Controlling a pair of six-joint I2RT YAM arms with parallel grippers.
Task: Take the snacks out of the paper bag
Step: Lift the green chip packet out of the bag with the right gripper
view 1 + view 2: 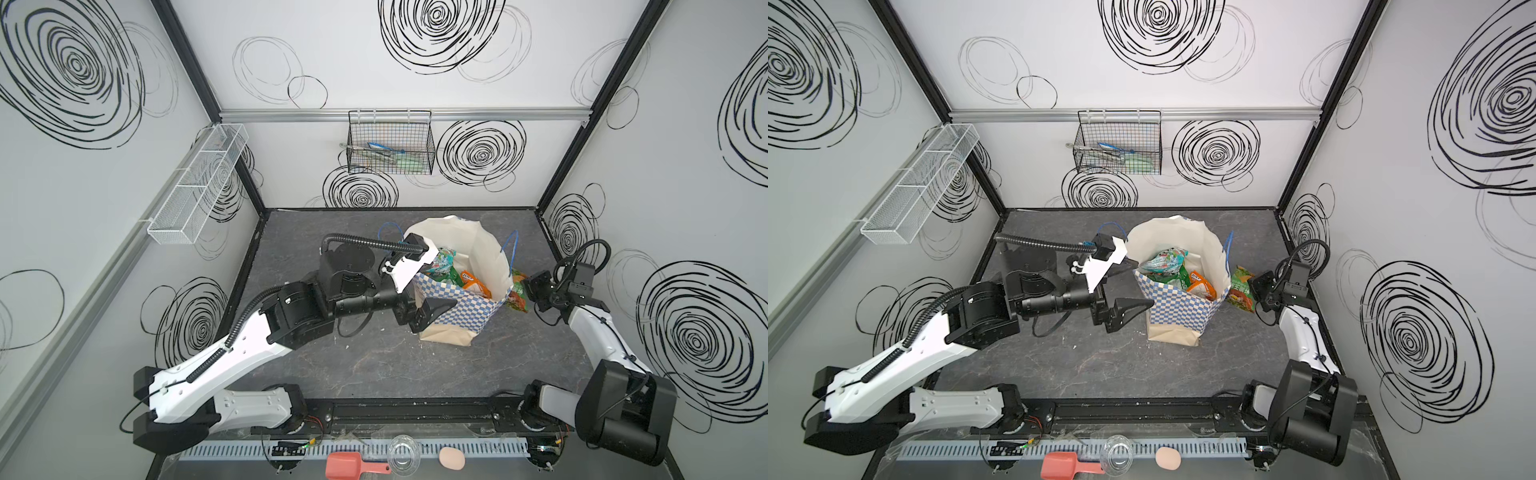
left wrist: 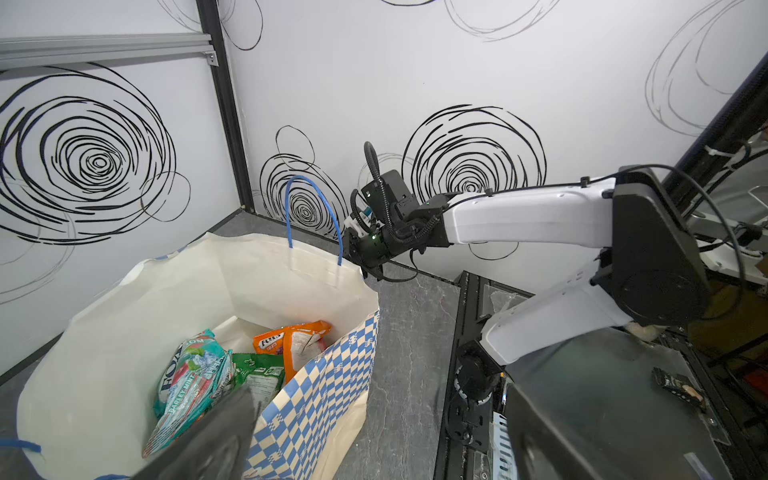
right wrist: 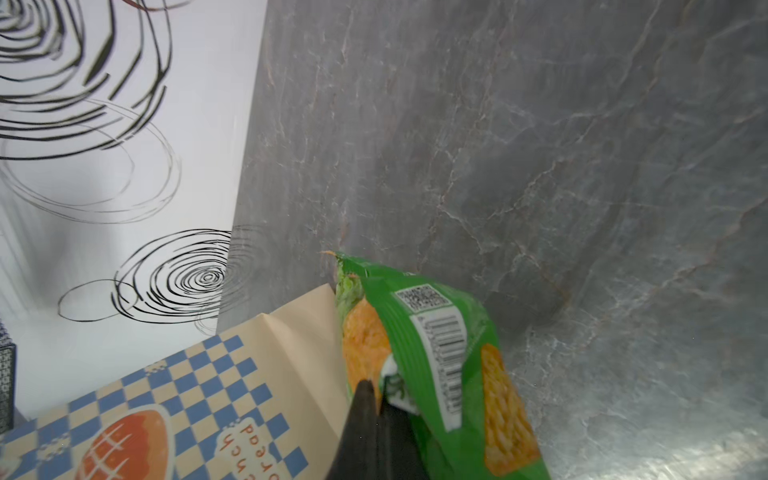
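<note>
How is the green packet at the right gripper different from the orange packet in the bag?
Place: the green packet is outside the paper bag, beside its wall; the orange packet lies inside it.
Grip: the right gripper is shut on the green packet; no gripper holds the orange packet.
Print: the green packet shows a barcode; the orange packet reads FOX'S.
Both are glossy, crinkly packets.

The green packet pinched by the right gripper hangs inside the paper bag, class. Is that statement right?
Not quite. The green packet is pinched by the right gripper, but it hangs outside the paper bag, beside its wall, not inside it. The right wrist view shows this.
</note>
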